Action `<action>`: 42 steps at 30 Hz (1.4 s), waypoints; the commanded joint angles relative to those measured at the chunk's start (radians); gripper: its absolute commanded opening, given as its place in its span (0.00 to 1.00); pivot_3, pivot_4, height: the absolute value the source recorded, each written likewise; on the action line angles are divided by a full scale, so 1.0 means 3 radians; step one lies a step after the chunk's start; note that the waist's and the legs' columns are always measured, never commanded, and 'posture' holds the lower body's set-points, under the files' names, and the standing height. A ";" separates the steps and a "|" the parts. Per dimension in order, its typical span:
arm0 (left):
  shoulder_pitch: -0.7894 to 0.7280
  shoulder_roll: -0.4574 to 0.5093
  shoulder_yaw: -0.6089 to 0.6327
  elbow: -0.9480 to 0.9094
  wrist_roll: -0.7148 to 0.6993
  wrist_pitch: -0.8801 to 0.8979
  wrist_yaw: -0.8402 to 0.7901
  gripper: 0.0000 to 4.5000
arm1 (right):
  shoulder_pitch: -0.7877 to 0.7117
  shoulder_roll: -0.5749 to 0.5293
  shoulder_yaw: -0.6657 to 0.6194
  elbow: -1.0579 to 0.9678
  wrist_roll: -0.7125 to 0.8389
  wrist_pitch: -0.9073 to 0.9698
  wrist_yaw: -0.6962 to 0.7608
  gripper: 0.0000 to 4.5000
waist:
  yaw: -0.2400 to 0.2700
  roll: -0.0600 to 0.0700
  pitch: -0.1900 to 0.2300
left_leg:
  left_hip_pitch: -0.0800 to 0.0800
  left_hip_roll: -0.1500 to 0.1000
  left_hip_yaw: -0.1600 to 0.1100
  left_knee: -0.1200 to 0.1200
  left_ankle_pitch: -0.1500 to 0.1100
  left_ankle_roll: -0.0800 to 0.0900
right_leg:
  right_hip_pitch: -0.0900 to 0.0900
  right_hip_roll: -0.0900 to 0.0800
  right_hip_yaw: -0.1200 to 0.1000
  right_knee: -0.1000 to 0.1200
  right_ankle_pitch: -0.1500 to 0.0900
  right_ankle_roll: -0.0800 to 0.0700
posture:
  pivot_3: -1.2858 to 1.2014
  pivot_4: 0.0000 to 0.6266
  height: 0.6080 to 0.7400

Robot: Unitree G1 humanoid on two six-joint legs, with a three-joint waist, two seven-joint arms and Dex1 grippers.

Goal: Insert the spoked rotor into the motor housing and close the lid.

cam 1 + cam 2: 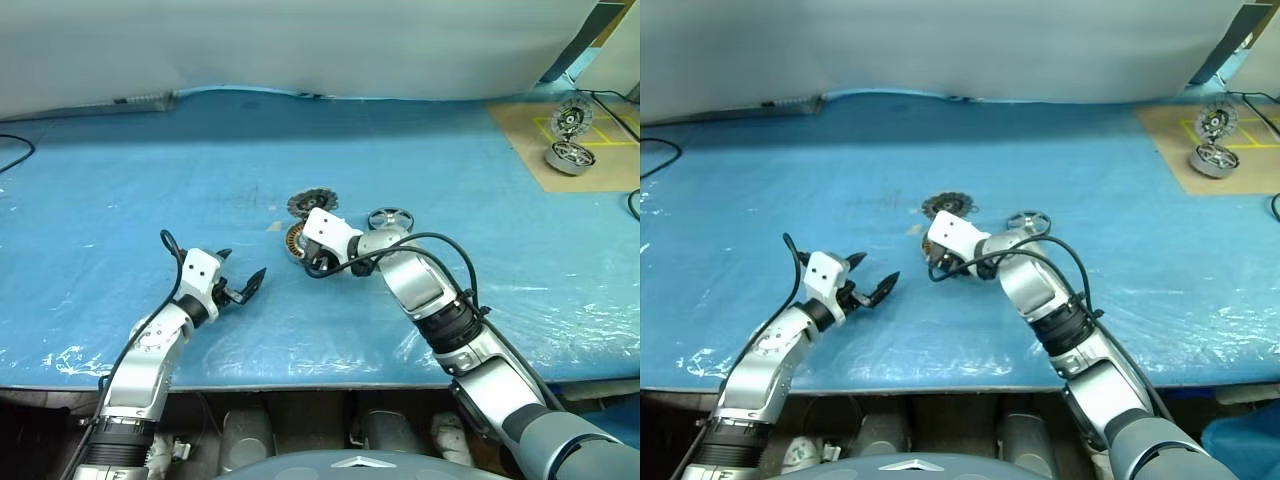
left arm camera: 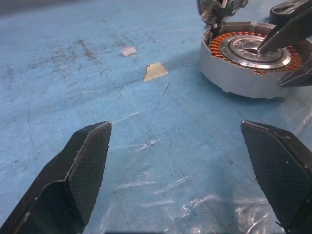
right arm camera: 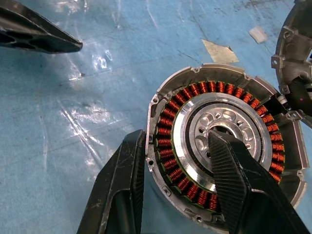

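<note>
The motor housing (image 3: 195, 90) lies on the blue table cover, a ring of copper windings around its grey centre. Its lid (image 1: 312, 202) stands swung up behind it. My right gripper (image 3: 176, 135) straddles the near side of the housing. One finger rests against the outer wall and the other reaches into the centre, so it is shut on the housing. The spoked rotor (image 1: 390, 218), a silvery wheel, lies flat on the cover just right of the housing. My left gripper (image 1: 244, 263) hovers open to the left of the housing, holding nothing.
A second motor unit (image 1: 570, 157) and a shiny spoked wheel (image 1: 572, 118) sit on a brown board at the far right. A scrap of tape (image 2: 156, 71) and a white chip (image 2: 128, 50) lie left of the housing. A cable (image 1: 15, 150) crosses the far left.
</note>
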 commanded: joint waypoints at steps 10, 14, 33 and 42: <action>-0.0057 0.0037 0.0028 -0.0015 -0.0022 -0.0020 -0.0050 1.00 | 0.0227 -0.0296 -0.0023 -0.0583 0.0306 0.0716 -0.0048 0.36 | 0.0011 0.0000 0.0000 | -0.0004 -0.0001 0.0000 -0.0022 0.0003 -0.0005 | -0.0004 0.0003 0.0000 -0.0021 0.0008 -0.0013 | 0.52 0.24 1.00; -0.0085 0.0016 -0.0006 0.0016 -0.0009 -0.0029 -0.0053 1.00 | 0.0188 -0.0231 -0.0029 -0.0649 0.0404 0.0777 -0.0114 0.36 | 0.0007 0.0000 0.0000 | -0.0014 0.0000 0.0000 -0.0029 0.0004 -0.0008 | -0.0012 0.0007 -0.0001 -0.0032 0.0009 -0.0013 | 0.52 0.24 1.00; -0.0143 0.0028 -0.0013 0.0051 -0.0024 -0.0030 -0.0076 1.00 | -0.0145 -0.0893 -0.0761 -0.1463 0.1367 0.1413 0.0023 0.96 | 0.0025 0.0001 0.0001 | -0.0032 0.0001 -0.0001 -0.0027 0.0004 -0.0010 | -0.0026 0.0009 -0.0002 -0.0036 0.0012 -0.0009 | 0.52 0.24 1.00; -0.0205 0.0023 -0.0030 0.0104 0.0008 -0.0068 -0.0082 1.00 | -0.0565 -0.1343 -0.0859 0.0318 0.1099 -0.0167 -0.0127 0.96 | -0.0066 0.0002 0.0001 | -0.0040 0.0002 0.0002 -0.0021 0.0005 -0.0011 | -0.0026 0.0013 0.0004 -0.0030 0.0020 -0.0012 | 0.52 0.24 1.00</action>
